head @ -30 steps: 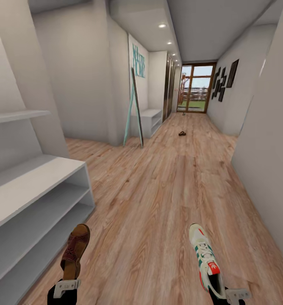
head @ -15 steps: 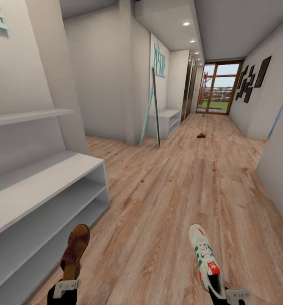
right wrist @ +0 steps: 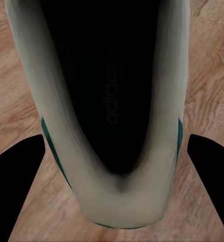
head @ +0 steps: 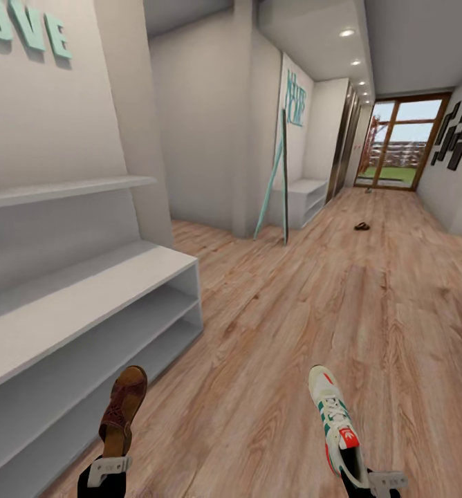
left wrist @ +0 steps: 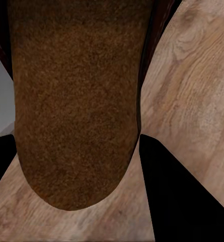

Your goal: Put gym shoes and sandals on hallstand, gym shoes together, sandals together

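Both pincers (head: pixel 108 465) (head: pixel 386 478) clamped as before — sandal (head: pixel 124 408), gym shoe (head: pixel 336 422) — hallstand (head: pixel 86 304) more in view.

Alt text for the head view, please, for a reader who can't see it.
Left end effector holds a brown leather sandal, right end effector a white green-striped sneaker, above wood-plank corridor floor. A pale grey-white shoe rack stands at left; another dark sandal lies far down the corridor.

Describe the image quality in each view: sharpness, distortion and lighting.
Head view: wide-angle stretch tilts the walls, lighting soft and even, the far sandal tiny and indistinct. Left wrist view: held sandal so close it blurs. Right wrist view: gym shoe soft-edged, its interior black.
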Robot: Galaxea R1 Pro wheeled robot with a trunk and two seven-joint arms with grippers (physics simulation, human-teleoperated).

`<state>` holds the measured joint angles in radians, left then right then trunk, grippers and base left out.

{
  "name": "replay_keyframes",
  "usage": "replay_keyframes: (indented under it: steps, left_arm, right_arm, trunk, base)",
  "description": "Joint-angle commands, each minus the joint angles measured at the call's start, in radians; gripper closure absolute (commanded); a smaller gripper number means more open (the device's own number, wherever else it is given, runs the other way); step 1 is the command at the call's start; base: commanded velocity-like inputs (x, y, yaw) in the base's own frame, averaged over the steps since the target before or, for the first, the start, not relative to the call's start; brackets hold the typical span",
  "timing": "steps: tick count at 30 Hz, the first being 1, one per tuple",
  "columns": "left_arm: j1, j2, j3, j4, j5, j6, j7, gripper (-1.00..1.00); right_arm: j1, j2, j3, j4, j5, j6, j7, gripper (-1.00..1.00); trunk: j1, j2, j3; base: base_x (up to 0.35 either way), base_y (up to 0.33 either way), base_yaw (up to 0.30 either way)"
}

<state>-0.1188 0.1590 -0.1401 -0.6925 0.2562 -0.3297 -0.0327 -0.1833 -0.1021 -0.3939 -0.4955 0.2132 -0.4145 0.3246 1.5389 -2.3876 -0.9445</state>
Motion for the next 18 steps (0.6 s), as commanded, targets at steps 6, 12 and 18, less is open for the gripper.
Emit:
replay_keyframes:
  steps: [6, 12, 18]
  left_arm:
    - [-0.001, 0.002, -0.004, 0.001, 0.007, -0.003, -0.003, 1.0]
    - [-0.001, 0.002, 0.008, 0.001, 0.007, -0.003, -0.002, 1.0]
    - [-0.001, 0.001, 0.037, 0.001, 0.009, -0.003, -0.003, 1.0]
  right_arm:
    - [-0.001, 0.001, -0.008, 0.0, 0.009, -0.004, 0.007, 1.0]
    - [-0.001, 0.001, -0.008, 0.0, 0.009, -0.004, 0.007, 1.0]
    - [-0.001, 0.001, -0.008, 0.0, 0.009, -0.004, 0.007, 1.0]
  trunk:
    - [0.0, 0.0, -0.001]
    - [0.0, 0.0, -0.001]
    - [0.0, 0.0, -0.001]
  base:
    - [0.055, -0.254, 0.277]
    - [0.127, -0.255, 0.277]
    - [0.184, -0.219, 0.277]
